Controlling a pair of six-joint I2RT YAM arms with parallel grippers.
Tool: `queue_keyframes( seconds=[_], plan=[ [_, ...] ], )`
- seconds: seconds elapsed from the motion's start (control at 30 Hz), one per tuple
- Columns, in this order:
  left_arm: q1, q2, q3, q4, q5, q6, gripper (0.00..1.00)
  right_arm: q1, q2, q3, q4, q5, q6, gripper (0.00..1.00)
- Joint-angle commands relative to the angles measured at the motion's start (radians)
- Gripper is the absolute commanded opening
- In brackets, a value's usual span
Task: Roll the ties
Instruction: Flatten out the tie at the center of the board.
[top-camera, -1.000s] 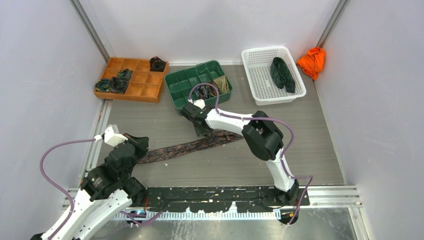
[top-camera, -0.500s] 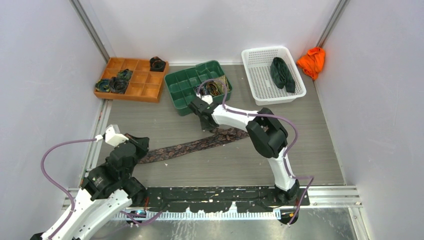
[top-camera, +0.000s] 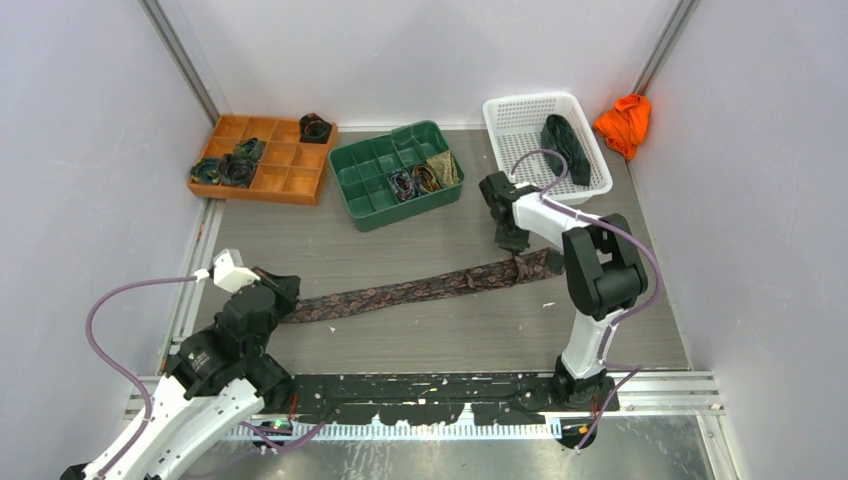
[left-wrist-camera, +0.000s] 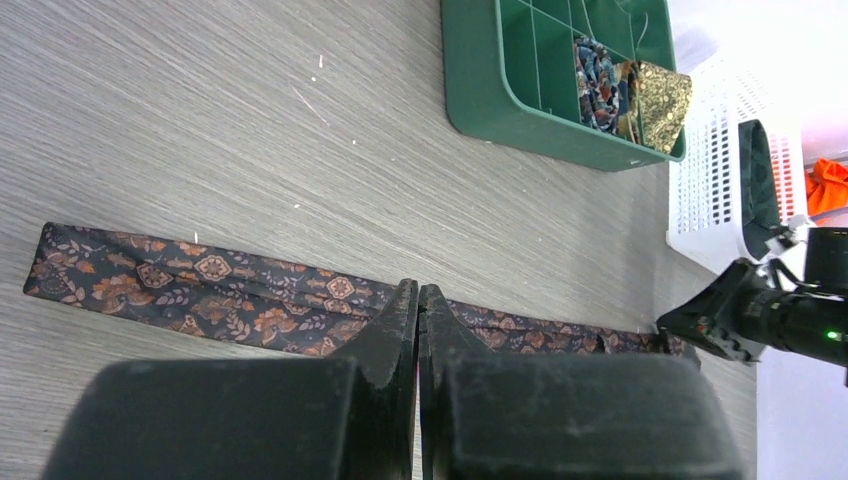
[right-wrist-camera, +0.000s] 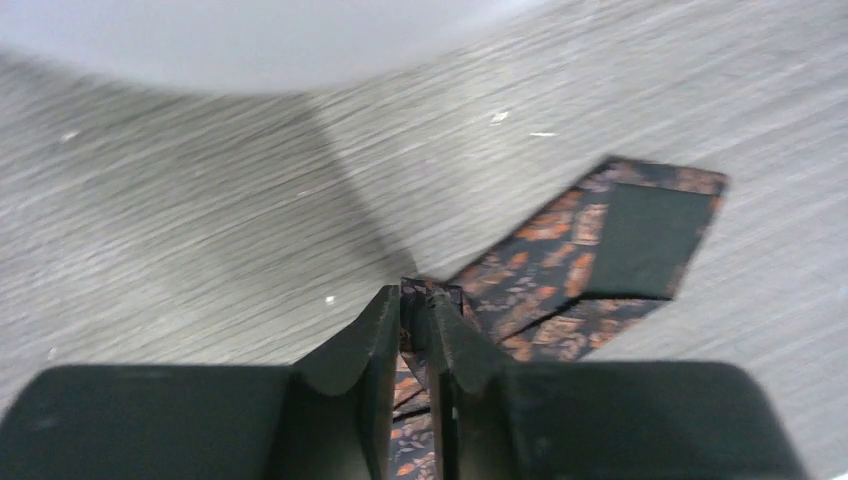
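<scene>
Dark patterned tie (top-camera: 420, 290) lies flat in front of the green tray (top-camera: 405, 217). Right gripper (right-wrist-camera: 418, 300) pinches fabric near its wide end; left gripper (left-wrist-camera: 418, 300), jaws closed, hovers over the narrow part. Likely soft, light, floppy: grip an end.

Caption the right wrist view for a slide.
Right claw pinching the brown patterned tie near its pointed end, on the grey table.

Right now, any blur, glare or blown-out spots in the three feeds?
Top external: sharp and evenly lit, only soft shadows on the table. Left wrist: the tie is crisp, but the white basket at the right edge is washed out. Right wrist: smeared throughout, the table grain streaked and the tie's pattern soft, with a pale out-of-focus patch across the top.
</scene>
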Motion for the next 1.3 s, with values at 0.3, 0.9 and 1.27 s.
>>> queue_keyframes(
  seconds=[0.3,0.9,1.27],
  plan=[
    [0.002,0.068,-0.032,0.111,0.042,0.018,0.00,-0.014,-0.252,-0.070,-0.053,0.179,0.002,0.44],
    [0.001,0.054,-0.055,0.137,0.060,0.027,0.00,0.013,-0.272,-0.086,-0.074,0.037,0.061,0.43],
    [0.001,0.062,-0.063,0.146,0.086,0.017,0.00,0.022,-0.093,-0.047,-0.089,0.052,0.064,0.37]
  ],
)
